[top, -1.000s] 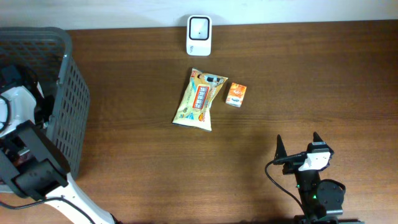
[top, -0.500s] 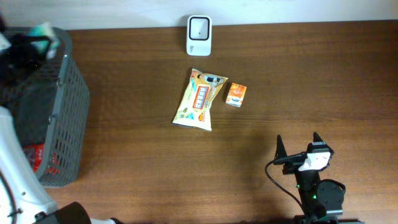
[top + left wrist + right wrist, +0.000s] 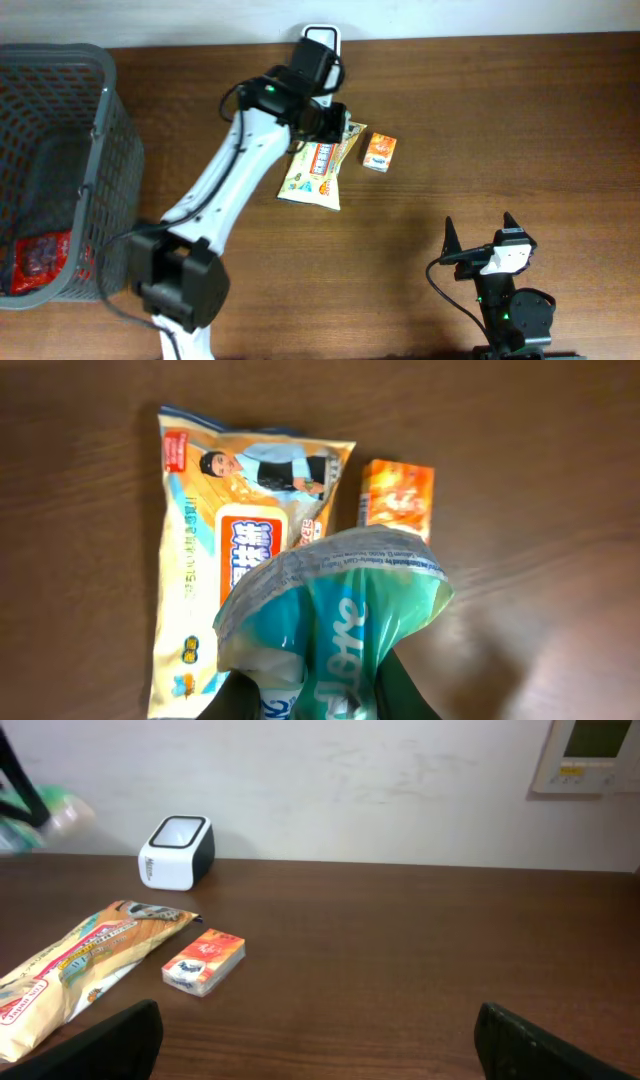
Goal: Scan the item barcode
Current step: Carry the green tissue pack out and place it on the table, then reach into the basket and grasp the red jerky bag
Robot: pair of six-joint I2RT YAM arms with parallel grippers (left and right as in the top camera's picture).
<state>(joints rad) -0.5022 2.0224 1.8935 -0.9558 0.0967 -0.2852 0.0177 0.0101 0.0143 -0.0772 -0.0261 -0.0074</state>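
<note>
— Over the middle of the bench (image 3: pixel 500 120), what does the left arm (image 3: pixel 240 165) carry?
— A teal packet (image 3: pixel 330 620). The left jaws are closed on its lower end. The wrist view shows dark fingers (image 3: pixel 408 700) on either side of it at the bottom edge, and its crimped top seam fans out above them.
— Where is it among the other things?
— It is held above a yellow snack bag (image 3: pixel 195 540) and a small orange box (image 3: pixel 397 495). Both lie flat on the wood, just beside each other. From the wrist camera the packet covers the bag's lower right part and reaches up to the box's lower edge.
— And the scanner?
— The white scanner (image 3: pixel 178 850) stands at the far edge of the bench, by the wall. From overhead the arm's wrist lies across it, so only its top rim shows. From the right wrist camera the packet is a green blur at the left edge, left of the scanner and off the wood.
— The right side?
— The right jaws stand wide apart, holding nothing. They are near the front edge, well apart from the bag and box.
— Anything else?
— A grey mesh basket (image 3: pixel 110 170) sits at the left end, with a red packet (image 3: pixel 40 255) at its bottom.
</note>
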